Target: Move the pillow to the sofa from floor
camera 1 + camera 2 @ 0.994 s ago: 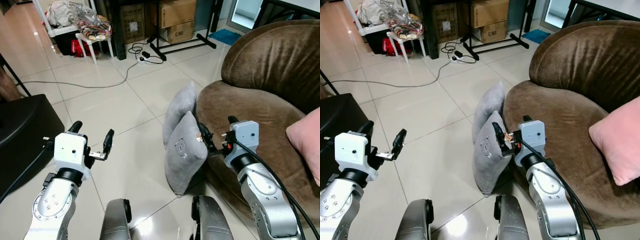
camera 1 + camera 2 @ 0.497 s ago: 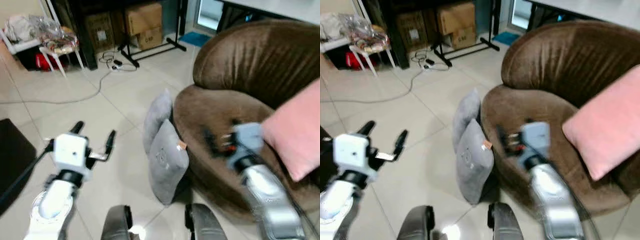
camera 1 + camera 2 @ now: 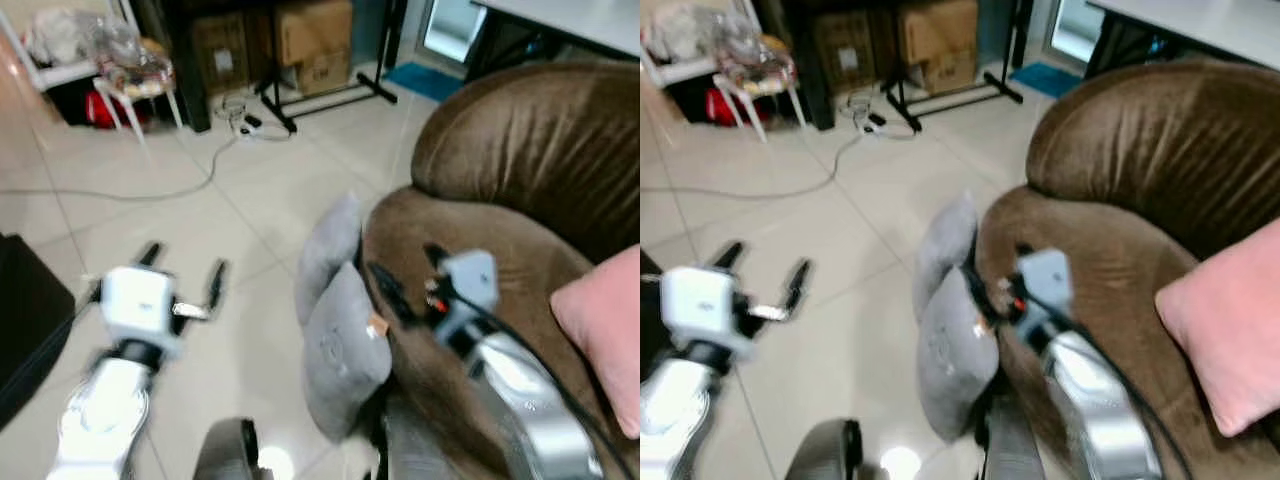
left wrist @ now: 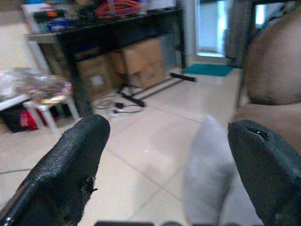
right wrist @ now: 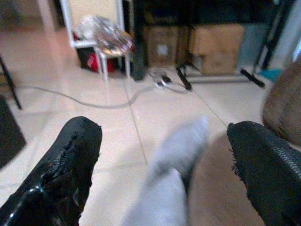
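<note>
**A:** Where's your target?

**B:** Two grey pillows stand on edge on the tiled floor (image 3: 250, 200), leaning against the front edge of the brown sofa (image 3: 520, 150). The near pillow (image 3: 343, 352) is closest to you, the far pillow (image 3: 327, 252) just behind it and touching it. A pink cushion (image 3: 600, 325) is already up at the seat's right side.

**A:** Main risks?

**B:** The head views are smeared, so the camera's probably moving. Commit to a grasp now and you'll likely misjudge the approach. Second: the pillows touch, so a sloppy pinch could drag both or topple the far one flat onto the tiles. Third: soft fill. Pinch a thin corner and I'd expect it to slip out mid-lift. Also, a power cable (image 3: 180, 185) runs across the floor further out; keep your feet off it if you reposition.

**A:** Claws?

**B:** Right gripper (image 3: 385, 290) is spread wide and empty, over the sofa's front edge just above the near pillow's top corner. Contact? Can't tell, too blurred. Its wrist view shows both fingers (image 5: 61, 160) far apart with the grey pillows between them. Left gripper (image 3: 185, 285) is also spread wide, holding nothing, out over bare tiles well apart from the pillows.

**A:** Call?

**B:** Settle, then close the right one deep on the near pillow.
</note>
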`<state>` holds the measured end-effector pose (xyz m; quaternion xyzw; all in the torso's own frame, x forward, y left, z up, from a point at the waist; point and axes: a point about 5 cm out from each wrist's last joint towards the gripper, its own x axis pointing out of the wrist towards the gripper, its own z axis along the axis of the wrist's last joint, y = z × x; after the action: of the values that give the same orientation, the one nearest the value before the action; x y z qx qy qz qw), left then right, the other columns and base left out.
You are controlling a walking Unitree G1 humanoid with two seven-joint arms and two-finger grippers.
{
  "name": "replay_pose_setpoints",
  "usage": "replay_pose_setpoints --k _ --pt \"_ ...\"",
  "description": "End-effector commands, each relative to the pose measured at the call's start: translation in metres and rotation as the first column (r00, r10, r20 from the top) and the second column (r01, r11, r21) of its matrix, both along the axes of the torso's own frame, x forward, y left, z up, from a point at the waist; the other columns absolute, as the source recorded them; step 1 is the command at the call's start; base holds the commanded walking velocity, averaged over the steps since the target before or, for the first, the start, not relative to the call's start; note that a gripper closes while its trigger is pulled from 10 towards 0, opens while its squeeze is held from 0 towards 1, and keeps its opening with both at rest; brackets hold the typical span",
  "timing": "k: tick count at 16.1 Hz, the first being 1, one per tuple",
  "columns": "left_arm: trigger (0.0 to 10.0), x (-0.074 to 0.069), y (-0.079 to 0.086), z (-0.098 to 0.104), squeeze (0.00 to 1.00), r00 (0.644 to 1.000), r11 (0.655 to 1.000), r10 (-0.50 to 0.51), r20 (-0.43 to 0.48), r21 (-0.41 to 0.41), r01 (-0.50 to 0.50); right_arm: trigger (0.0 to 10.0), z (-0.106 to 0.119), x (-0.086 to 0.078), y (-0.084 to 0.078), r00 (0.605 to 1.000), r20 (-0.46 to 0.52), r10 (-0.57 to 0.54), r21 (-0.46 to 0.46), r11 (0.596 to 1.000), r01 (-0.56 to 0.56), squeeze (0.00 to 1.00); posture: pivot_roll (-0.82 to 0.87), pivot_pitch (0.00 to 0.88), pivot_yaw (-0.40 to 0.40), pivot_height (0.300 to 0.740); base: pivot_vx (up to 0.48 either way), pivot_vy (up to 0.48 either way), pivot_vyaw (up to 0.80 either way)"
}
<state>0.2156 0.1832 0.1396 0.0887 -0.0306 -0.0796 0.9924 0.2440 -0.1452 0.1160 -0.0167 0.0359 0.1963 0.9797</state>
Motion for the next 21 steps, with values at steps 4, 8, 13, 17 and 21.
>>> replay_pose_setpoints --k 4,8,13,17,21 --pt "10.0 0.0 0.009 0.0 0.62 0.998 0.996 0.062 0.009 0.062 -0.063 10.0 0.003 -0.001 0.002 1.0 0.001 -0.021 0.043 0.999 0.021 1.0 -0.05 0.049 0.006 0.585 0.0 0.0 0.0" --pt "10.0 0.001 0.009 -0.001 0.36 0.998 0.995 0.067 0.003 0.069 -0.068 10.0 0.005 0.004 -0.005 0.999 -0.012 -0.031 0.047 0.998 0.032 0.8 -0.05 0.059 0.0 0.55 0.0 0.0 0.0" --pt "10.0 0.0 0.007 -0.003 0.33 0.998 0.995 0.055 -0.005 0.083 -0.055 10.0 0.002 0.006 -0.007 0.999 -0.031 -0.036 0.035 0.999 0.037 0.79 -0.04 0.084 -0.004 0.52 0.0 0.0 0.0" --pt "10.0 -0.002 0.009 -0.005 0.27 0.998 0.994 0.063 -0.027 0.086 -0.06 10.0 -0.009 0.007 -0.002 0.993 -0.108 -0.042 0.016 0.999 0.044 0.6 -0.04 0.104 -0.016 0.505 0.0 0.0 0.0" --pt "10.0 -0.008 0.007 -0.007 0.25 0.997 0.995 0.073 -0.037 0.076 -0.07 10.0 -0.014 0.008 -0.007 0.986 -0.138 -0.099 0.034 0.994 0.104 0.0 -0.04 0.108 -0.02 0.505 0.0 0.0 0.0"
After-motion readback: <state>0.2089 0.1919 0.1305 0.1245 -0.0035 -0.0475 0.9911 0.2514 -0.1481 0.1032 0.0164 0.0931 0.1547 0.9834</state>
